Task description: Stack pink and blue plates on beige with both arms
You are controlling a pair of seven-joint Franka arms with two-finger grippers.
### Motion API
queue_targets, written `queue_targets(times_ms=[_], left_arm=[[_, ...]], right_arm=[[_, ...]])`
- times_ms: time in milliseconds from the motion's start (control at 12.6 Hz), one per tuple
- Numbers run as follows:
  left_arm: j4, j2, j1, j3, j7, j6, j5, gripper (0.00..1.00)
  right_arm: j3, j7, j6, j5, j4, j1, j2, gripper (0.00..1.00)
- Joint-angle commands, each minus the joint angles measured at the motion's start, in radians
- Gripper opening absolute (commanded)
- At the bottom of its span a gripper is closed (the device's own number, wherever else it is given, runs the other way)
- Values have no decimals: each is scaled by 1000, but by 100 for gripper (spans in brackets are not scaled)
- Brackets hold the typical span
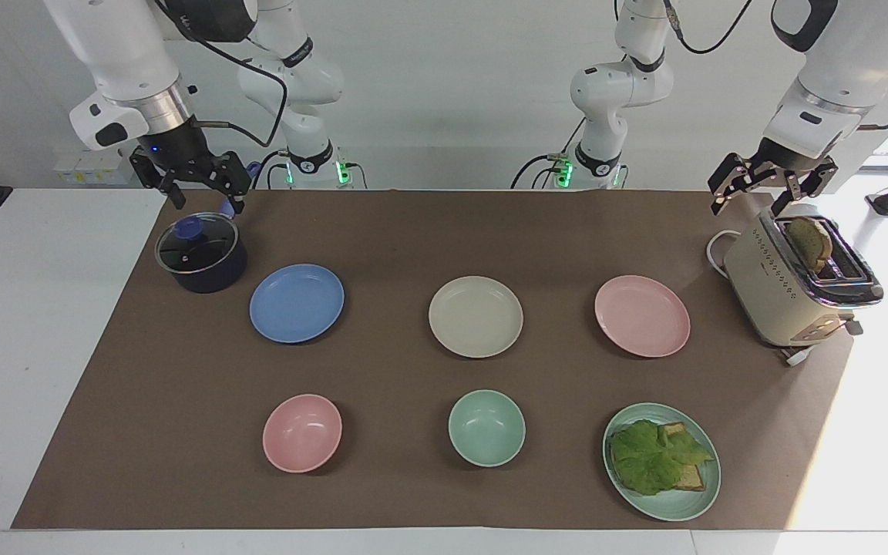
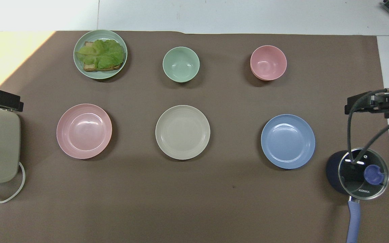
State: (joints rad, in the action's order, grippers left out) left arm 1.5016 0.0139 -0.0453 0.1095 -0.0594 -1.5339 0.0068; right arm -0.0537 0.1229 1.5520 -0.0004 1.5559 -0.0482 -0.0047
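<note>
Item 1 – right gripper (image 1: pixel 201 199): fingers spread wide, nothing held, touching nothing. Hangs in the air over the lidded saucepan (image 1: pixel 201 254) at the right arm's end of the table. Right arm (image 1: pixel 124 54) comes down from above, wrist pointed straight down, fingers pointing at the pan lid. In the overhead view only its black body and cables show.

Item 2 – left gripper (image 1: pixel 752 196): fingers spread, empty, no contact. Hangs over the toaster (image 1: pixel 787 297) at the left arm's end of the table; a toast slice (image 1: pixel 810 243) stands in the toaster slot just below the fingertips. Left arm (image 1: pixel 837 69) slopes down from above, wrist bent toward the toaster.

Item 3 – blue plate (image 1: pixel 297 303): flat on the brown mat (image 1: pixel 413 231), just beside the saucepan, below and inward of the right gripper. Not stacked.

Item 4 – beige plate (image 1: pixel 475 317): mid-mat, between blue and pink plates, well apart from both grippers. Bare.

Item 5 – pink plate (image 1: pixel 642 316): flat on mat, near the toaster, inward of the left gripper. Not stacked.

Item 6 – misc., row farther from the robots: pink bowl (image 1: pixel 302 432), green bowl (image 1: pixel 486 428), green plate (image 1: pixel 637 497) w/ lettuce (image 1: pixel 656 459) on toast.
</note>
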Motion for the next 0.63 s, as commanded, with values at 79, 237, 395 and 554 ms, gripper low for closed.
queue_targets(times_ms=[79,237,395,554], left_arm=[[45,-48,233,-151,-7,-9,-14,100],[36,-40,159,-126,-7,-14,-13,100],[35,-41,154,-184,-8,-9,-13,100],[35,-40,119,-195,-8,-8,-13,100]], right_arm=[[-8,15,-6,-9,15,-12,-14,100],[-8,14,-6,-9,15,-12,-14,100],[-8,14,-4,-9,15,-12,-14,100],[-8,14,-4,-9,15,-12,-14,100]])
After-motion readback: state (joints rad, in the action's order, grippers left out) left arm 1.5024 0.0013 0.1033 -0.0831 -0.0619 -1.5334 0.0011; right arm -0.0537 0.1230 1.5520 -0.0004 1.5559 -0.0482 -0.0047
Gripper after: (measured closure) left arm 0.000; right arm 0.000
